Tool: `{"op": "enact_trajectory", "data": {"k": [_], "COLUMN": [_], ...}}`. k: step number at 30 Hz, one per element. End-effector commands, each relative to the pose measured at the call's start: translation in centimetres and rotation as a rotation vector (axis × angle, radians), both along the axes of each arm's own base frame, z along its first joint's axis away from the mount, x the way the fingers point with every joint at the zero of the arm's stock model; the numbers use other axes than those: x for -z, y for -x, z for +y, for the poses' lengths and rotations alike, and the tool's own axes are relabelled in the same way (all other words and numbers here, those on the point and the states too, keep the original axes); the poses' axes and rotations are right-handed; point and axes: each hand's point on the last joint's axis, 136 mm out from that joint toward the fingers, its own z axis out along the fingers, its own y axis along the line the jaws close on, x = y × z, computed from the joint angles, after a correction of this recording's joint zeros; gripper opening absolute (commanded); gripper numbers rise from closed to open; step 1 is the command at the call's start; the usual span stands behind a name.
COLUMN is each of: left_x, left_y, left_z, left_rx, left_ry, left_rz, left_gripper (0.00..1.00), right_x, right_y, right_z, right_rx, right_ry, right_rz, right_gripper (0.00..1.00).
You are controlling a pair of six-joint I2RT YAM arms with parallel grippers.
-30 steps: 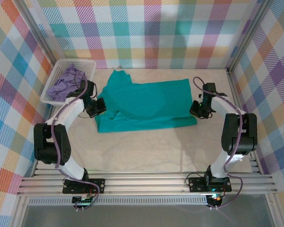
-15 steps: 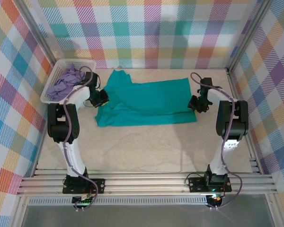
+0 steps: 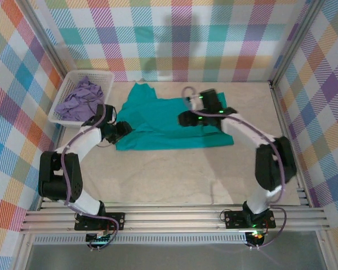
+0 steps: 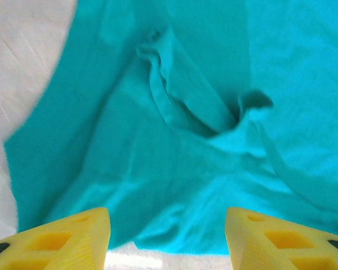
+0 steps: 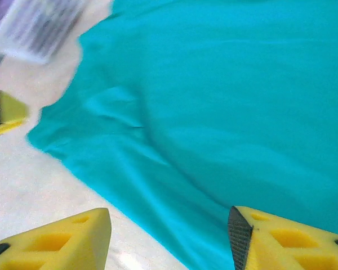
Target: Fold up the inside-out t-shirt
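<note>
The inside-out t-shirt (image 3: 169, 121) is teal and lies as a long band across the back middle of the table, one sleeve sticking out toward the back left. My left gripper (image 3: 124, 130) hovers at the shirt's left end, open and holding nothing. In the left wrist view its yellow fingers (image 4: 73, 233) stand wide apart over a rumpled sleeve fold (image 4: 186, 107). My right gripper (image 3: 183, 118) is over the shirt's middle, open and holding nothing. In the right wrist view the gripper (image 5: 169, 225) hangs above the shirt's near edge (image 5: 129, 191).
A white basket (image 3: 61, 97) with a lavender-purple garment (image 3: 81, 97) stands at the back left, just beyond the left arm. Bare beige tabletop (image 3: 174, 174) stretches between the shirt and the arm bases. Plaid walls close in the sides and back.
Both grippers have opened and let go of the shirt's ends. The right arm swung left from the shirt's right end to above its middle. The left gripper stayed about where it was.
</note>
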Motion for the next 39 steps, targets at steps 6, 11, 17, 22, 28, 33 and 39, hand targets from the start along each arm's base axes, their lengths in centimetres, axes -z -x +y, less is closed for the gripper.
{"op": "enact_trajectory", "data": {"k": [6, 11, 17, 22, 28, 33, 39], "left_x": [2.8, 4.5, 5.4, 5.7, 5.9, 6.1, 6.1], "left_y": [-0.1, 0.3, 0.9, 1.0, 1.0, 0.9, 1.0], "left_z": [-0.1, 0.1, 0.2, 0.2, 0.3, 0.4, 0.3], "left_rx": [0.011, 0.015, 0.018, 0.027, 0.032, 0.032, 0.036], "left_ry": [0.025, 0.016, 0.014, 0.015, 0.021, 0.022, 0.025], "left_rz": [-0.018, 0.012, 0.028, 0.031, 0.034, 0.036, 0.039], "left_gripper": [0.55, 0.55, 0.55, 0.55, 0.55, 0.55, 0.54], "right_x": [5.1, 8.4, 9.7, 10.5, 10.9, 11.4, 11.7], "right_y": [-1.6, -3.8, -5.0, -5.6, -5.3, -5.2, -5.8], "right_z": [11.5, 13.5, 14.7, 15.8, 16.3, 17.2, 18.4], "right_rx": [-0.232, -0.154, -0.153, -0.188, -0.226, -0.244, -0.245], "right_ry": [0.04, 0.076, 0.102, 0.106, 0.1, 0.09, 0.041], "right_rz": [0.051, 0.156, 0.208, 0.228, 0.232, 0.223, 0.211], "right_gripper": [0.56, 0.54, 0.52, 0.51, 0.52, 0.49, 0.41]}}
